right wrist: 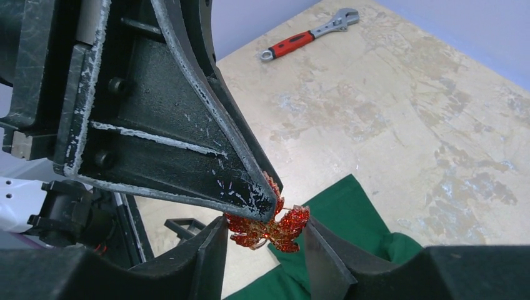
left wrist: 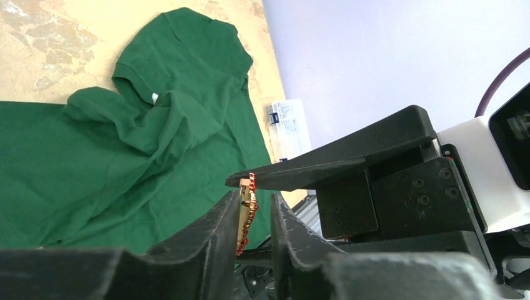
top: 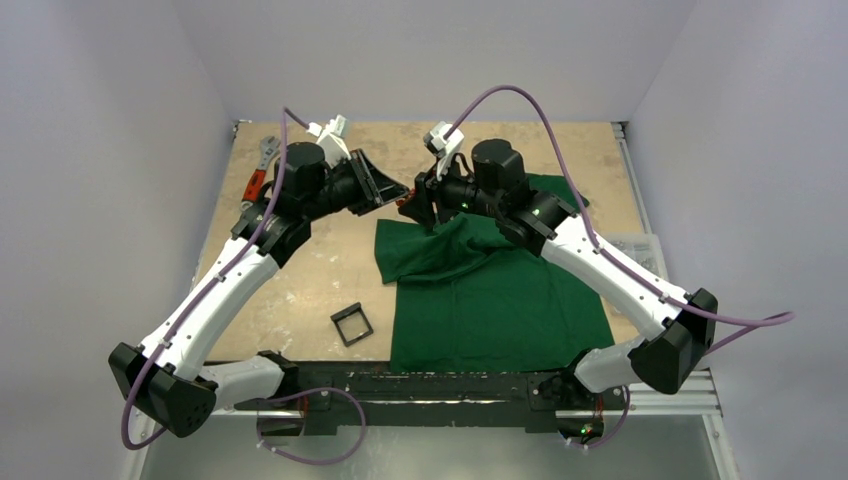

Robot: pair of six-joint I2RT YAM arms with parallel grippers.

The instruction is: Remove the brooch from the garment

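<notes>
brooch [right wrist: 269, 226] off garment [top: 490, 300], midair between left gripper [left wrist: 255, 197] and right gripper [right wrist: 264, 224]; cannot tell which clamps it. remaining: probably set it down.

Pale booth with a worn wooden table [top: 320, 280].
Bare grey-lilac walls [top: 430, 50] on three sides, softly and evenly lit; tan board top scuffed, blotched with pale patches.

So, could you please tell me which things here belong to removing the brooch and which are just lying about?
Job: the brooch, the garment, left pincer, right pincer.
Lying about: red-handled wrench, black square frame, clear plastic box.
</notes>
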